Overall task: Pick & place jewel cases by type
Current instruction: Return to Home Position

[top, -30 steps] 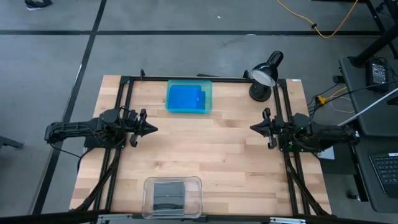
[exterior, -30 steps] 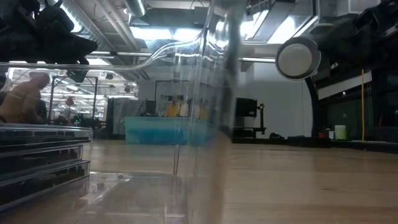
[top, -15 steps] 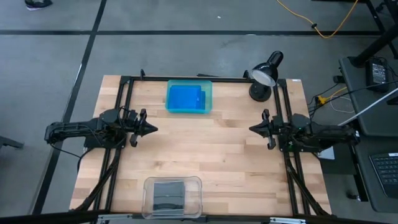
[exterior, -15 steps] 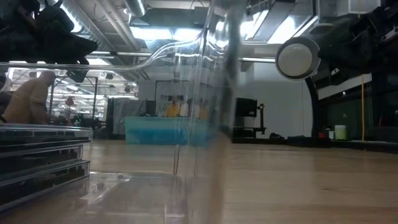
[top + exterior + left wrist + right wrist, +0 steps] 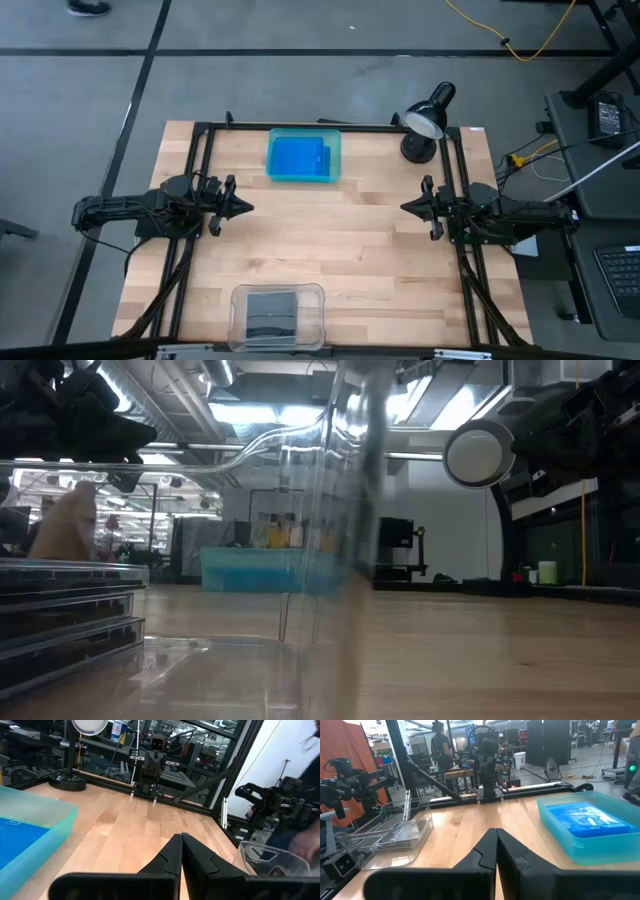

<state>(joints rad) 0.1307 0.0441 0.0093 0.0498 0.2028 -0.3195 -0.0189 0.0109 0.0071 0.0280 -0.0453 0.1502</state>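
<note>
Bright blue jewel cases (image 5: 300, 157) lie flat in a teal tray (image 5: 335, 160) at the table's far middle, also seen in the right wrist view (image 5: 585, 820). Dark grey jewel cases (image 5: 271, 312) lie stacked in a clear tray (image 5: 318, 318) at the near edge; the low view shows the stack (image 5: 60, 610) up close. My left gripper (image 5: 247, 208) hovers shut at the table's left side, pointing level toward the middle. My right gripper (image 5: 404, 207) hovers shut at the right side, facing it. Neither holds anything.
A black desk lamp (image 5: 426, 120) stands at the far right corner. A black metal frame (image 5: 200, 140) runs along the table's left, far and right edges. Bare wood (image 5: 320, 235) lies between the two grippers and between the two trays.
Both arms have kept still and the cases and trays lie as before. In the low view a person's hand in the room beyond the table has shifted a little.
</note>
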